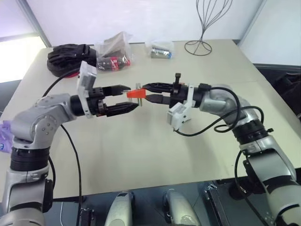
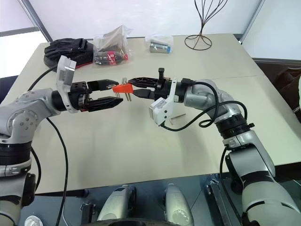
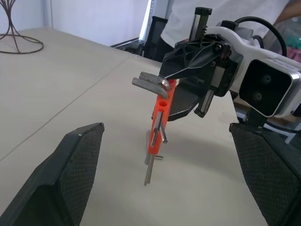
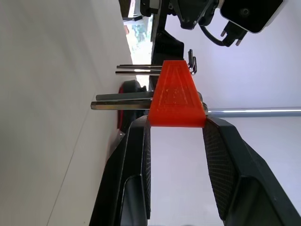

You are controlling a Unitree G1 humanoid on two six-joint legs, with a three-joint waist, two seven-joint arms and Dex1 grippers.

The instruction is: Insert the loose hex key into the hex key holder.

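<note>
Up in the middle of the head view, the 2 arms meet over the pale beige table. The right gripper comes in from the right and is squeezed tight on the small red-orange plastic hex key holder. It holds the holder up off the table. The left gripper comes in from the left with its 2 black fingers wide apart and nothing in them. The holder sits just at their tips. The thin dark grey L-shaped loose hex key lies flat on the table, just under the right arm, right of the middle. Along the top of the frame lie a black bundle, a clear plastic bag with a red and black packet, a small clear bag and a black wire stand.

Next, the left wrist view has 2 black fingers low at each side, far apart. The holder hangs in the middle between them, touching neither, with thin metal keys poking down. The right gripper pinches its top end.

Last, the right wrist view has 2 black fingers pressed on both sides of the holder in the middle. Metal keys stick out of it toward the left side.
</note>
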